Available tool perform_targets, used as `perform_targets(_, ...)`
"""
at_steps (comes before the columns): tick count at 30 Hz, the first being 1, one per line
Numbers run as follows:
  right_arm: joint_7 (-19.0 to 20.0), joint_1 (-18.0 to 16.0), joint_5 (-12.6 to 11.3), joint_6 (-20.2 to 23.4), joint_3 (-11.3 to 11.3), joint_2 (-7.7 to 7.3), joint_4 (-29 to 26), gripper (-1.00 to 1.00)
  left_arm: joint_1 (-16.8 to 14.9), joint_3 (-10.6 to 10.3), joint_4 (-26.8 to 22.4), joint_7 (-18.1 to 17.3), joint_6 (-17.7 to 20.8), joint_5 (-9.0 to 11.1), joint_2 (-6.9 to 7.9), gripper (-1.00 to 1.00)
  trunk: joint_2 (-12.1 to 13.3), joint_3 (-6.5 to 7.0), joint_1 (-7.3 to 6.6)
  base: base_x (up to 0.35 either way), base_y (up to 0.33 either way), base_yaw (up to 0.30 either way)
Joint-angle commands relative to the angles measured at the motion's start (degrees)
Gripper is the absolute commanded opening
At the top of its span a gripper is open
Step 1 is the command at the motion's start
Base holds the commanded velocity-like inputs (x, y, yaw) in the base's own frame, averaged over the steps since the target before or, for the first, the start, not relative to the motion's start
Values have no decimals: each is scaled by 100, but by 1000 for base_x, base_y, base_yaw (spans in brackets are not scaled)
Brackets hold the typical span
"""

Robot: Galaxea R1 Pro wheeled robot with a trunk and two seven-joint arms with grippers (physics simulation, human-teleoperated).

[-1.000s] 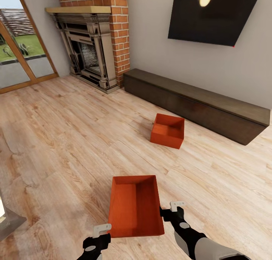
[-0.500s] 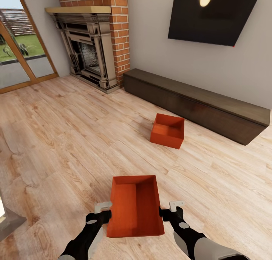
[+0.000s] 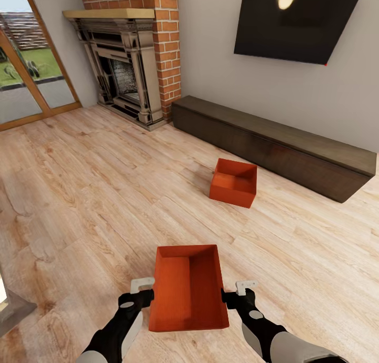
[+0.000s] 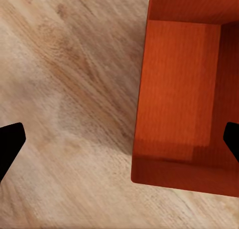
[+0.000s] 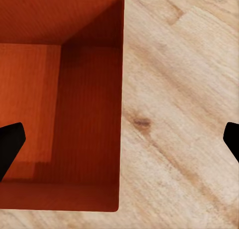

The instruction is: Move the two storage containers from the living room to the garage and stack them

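- Orange-red near storage container (image 3: 188, 288), head view: resting on light wood plank floor (image 3: 79, 205) of living room, flanked by left gripper (image 3: 142, 288) at one long wall and right gripper (image 3: 243, 290) at the other; topless, nothing inside. Second storage container (image 3: 233, 182) well apart, just before dark low cabinet (image 3: 284, 148) under black wall TV (image 3: 295, 20); likewise bare inside. Brick fireplace (image 3: 131, 57) and patio door (image 3: 21, 78) beyond.
- Left wrist view: dark fingertips (image 4: 10, 146) spread wide, one over planks, the other over the container interior, straddling a long wall (image 4: 142, 99); not yet clamped.
- Right wrist view: same arrangement mirrored, fingertips (image 5: 10, 141) parted across the opposite wall (image 5: 121, 89); jaws agape, holding nothing.
- Step in hand, by judgement: two-armed pickup of the near bin, first stage of transfer to garage. Next move likely calls for lowering over both rims, closing evenly, then lifting level.
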Motion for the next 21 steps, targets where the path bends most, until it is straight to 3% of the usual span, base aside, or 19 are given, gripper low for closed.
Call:
perform_targets(1, -33, -4, -23, -16, 49, 1, 4, 100, -1, -19, 5, 31, -16, 55, 0, 100, -2, -4, 0, 0, 0, 0)
perform_targets(9, -34, -4, -23, -16, 48, 1, 8, 100, -1, -1, -3, 54, -276, 61, -18, 100, -2, -4, 0, 0, 0, 0)
perform_targets(21, -34, -4, -23, -16, 40, -7, 3, 100, -1, 15, -30, 87, -303, 104, -104, 100, -2, -4, 0, 0, 0, 0)
